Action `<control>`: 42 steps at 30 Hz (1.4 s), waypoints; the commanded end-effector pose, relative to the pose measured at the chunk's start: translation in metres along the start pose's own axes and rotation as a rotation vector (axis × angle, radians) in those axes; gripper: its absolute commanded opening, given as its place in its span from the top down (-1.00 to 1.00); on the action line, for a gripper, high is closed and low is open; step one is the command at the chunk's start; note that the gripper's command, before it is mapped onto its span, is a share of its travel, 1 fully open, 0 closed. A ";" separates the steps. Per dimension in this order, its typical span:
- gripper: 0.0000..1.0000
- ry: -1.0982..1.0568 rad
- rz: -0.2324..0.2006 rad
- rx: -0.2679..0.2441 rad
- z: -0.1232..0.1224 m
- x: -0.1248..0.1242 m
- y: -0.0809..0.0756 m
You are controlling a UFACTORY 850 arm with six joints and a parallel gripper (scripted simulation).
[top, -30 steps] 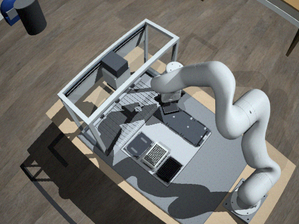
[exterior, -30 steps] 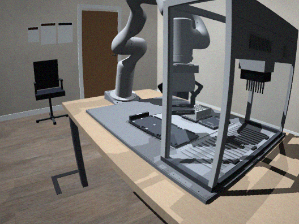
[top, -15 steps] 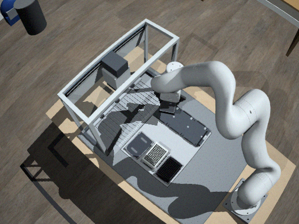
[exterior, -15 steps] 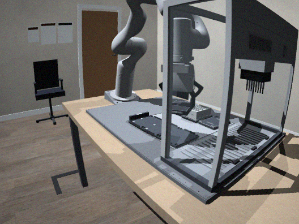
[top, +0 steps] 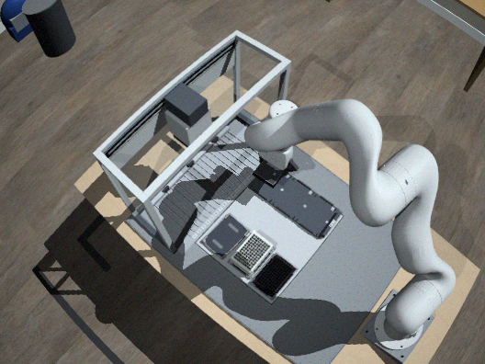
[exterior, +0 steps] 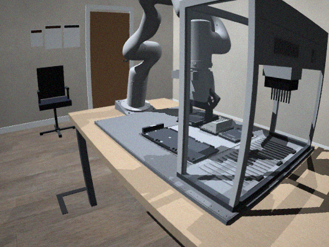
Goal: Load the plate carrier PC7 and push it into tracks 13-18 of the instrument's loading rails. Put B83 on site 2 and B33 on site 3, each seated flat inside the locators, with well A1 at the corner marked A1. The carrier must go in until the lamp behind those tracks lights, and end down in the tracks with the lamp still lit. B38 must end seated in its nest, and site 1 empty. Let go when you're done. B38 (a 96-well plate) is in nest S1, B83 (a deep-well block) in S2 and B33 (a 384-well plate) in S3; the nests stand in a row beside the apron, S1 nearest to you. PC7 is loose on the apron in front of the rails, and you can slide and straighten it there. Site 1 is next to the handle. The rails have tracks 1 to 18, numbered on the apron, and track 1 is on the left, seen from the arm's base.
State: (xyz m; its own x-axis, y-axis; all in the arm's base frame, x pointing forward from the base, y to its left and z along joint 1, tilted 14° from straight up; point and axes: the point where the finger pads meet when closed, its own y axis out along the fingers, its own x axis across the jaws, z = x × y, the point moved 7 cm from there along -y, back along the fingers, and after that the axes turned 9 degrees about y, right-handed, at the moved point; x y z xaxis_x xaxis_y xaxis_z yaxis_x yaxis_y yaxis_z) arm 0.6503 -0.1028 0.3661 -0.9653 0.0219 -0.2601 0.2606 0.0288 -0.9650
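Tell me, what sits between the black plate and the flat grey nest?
The white deep-well block B83 sits there, seen best in the top view.

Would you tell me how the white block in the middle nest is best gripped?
Probably by its upper side walls, from straight above: the white block sits level in its nest, taller than the black plate beside it, leaving those walls free.

On the bench (top: pixel 459 280), the plate carrier PC7 (top: pixel 300 202) lies on the apron (top: pixel 276 227) before the loading rails (top: pixel 216 184). Three nests stand in a row beside it, B83 (top: pixel 252 250) between B38 (top: pixel 274 276) and the third nest (top: pixel 225 234). The end effector (top: pixel 272 174) hangs over the carrier's rail-side end.
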 end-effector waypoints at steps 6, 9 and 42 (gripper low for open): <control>1.00 0.051 -0.007 0.026 -0.002 -0.002 -0.001; 1.00 0.051 -0.007 0.026 -0.002 -0.002 -0.001; 1.00 0.051 -0.007 0.026 -0.001 -0.001 0.035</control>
State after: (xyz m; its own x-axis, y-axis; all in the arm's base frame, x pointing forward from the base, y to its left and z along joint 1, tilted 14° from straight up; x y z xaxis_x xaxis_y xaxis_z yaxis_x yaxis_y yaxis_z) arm 0.6581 -0.1008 0.3387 -0.9657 0.0727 -0.2491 0.2500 0.0033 -0.9682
